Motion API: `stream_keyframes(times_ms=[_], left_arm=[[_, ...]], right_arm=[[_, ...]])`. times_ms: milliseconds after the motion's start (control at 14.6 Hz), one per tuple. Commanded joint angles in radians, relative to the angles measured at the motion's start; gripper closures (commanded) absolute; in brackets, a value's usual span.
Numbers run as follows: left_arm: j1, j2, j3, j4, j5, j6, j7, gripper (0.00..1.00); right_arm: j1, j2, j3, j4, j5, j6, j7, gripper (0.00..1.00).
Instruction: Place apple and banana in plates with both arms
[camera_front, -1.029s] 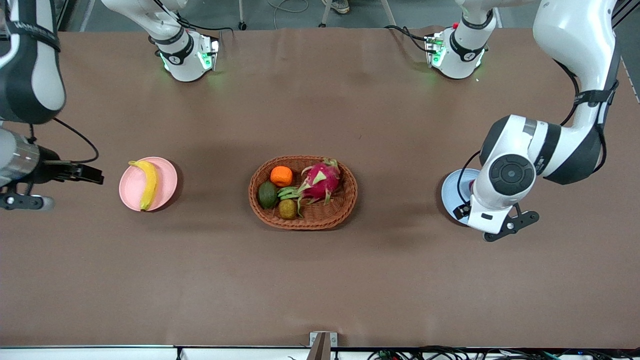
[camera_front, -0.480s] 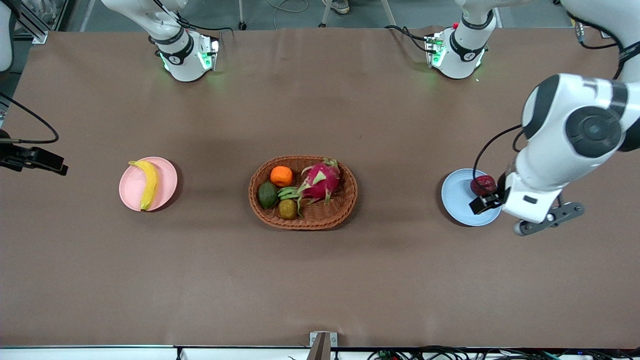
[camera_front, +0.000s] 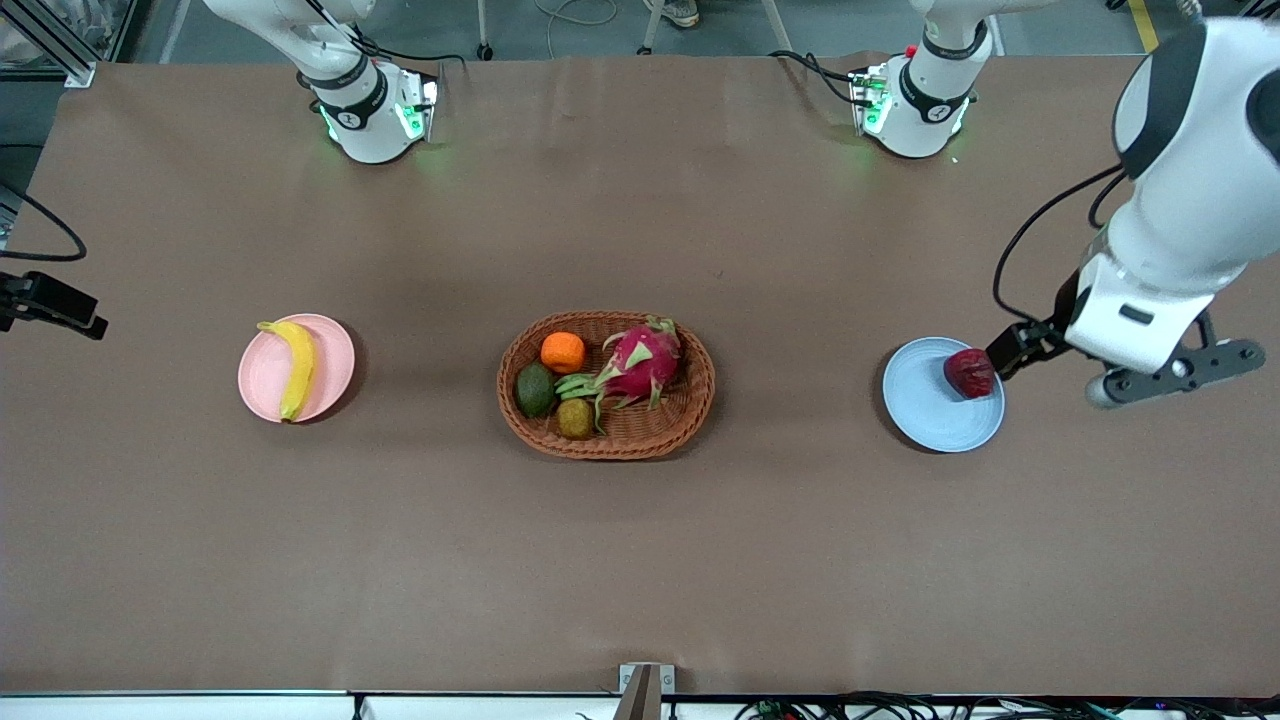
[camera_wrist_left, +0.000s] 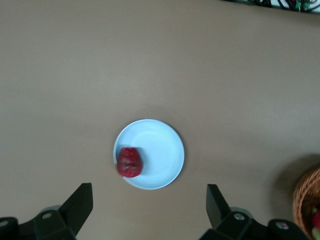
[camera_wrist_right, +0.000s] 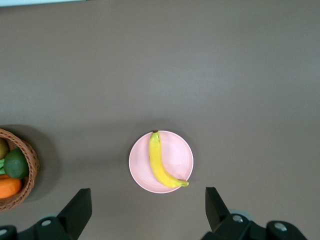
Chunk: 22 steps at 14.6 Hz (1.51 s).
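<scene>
The banana (camera_front: 296, 368) lies on the pink plate (camera_front: 336, 350), toward the right arm's end. The apple (camera_front: 969, 372) sits at the blue plate's (camera_front: 925, 405) 2 o'clock rim. Both appear delivered. The left gripper (camera_wrist_left: 149, 212) and right gripper (camera_wrist_right: 148, 212) hang above their plates, fingers spread, holding nothing. The basket (camera_front: 690, 410) sits between the plates.
</scene>
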Motion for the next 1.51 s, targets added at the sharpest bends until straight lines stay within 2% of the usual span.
stream_keyframes(times_ms=[0,206,343,480,617,754,823,1029,1440], left_arm=[[0.011,-0.073,0.0,-0.011,-0.019,-0.061,0.101,0.0],[0.076,-0.123,0.0,-0.015,-0.128,-0.096,0.225,0.0],[0.103,-0.16,0.006,-0.021,-0.179,-0.121,0.307,0.0],[0.034,-0.196,0.075,-0.041,-0.182,-0.15,0.313,0.0],[-0.061,-0.246,0.171,-0.099,-0.183,-0.153,0.315,0.0],[-0.15,-0.297,0.259,-0.158,-0.185,-0.153,0.321,0.0],[-0.166,-0.318,0.273,-0.188,-0.185,-0.152,0.321,0.0],[-0.166,-0.36,0.272,-0.23,-0.187,-0.153,0.325,0.0],[-0.146,-0.352,0.278,-0.218,-0.187,-0.155,0.411,0.0]], right_arm=[[-0.078,-0.1,0.065,-0.142,0.005,0.081,-0.002,0.0],[-0.087,-0.112,0.062,-0.158,0.024,0.077,-0.004,0.0],[-0.087,-0.146,0.06,-0.205,0.024,0.078,-0.004,0.0],[-0.085,-0.203,0.06,-0.286,0.024,0.1,-0.005,0.0],[-0.085,-0.247,0.06,-0.355,0.024,0.126,-0.005,0.0],[-0.082,-0.261,0.062,-0.377,0.015,0.135,-0.01,0.0],[-0.082,-0.263,0.062,-0.383,0.014,0.14,-0.014,0.0],[-0.081,-0.28,0.063,-0.401,0.01,0.151,-0.014,0.0],[-0.085,-0.274,0.062,-0.38,0.022,0.151,-0.005,0.0]])
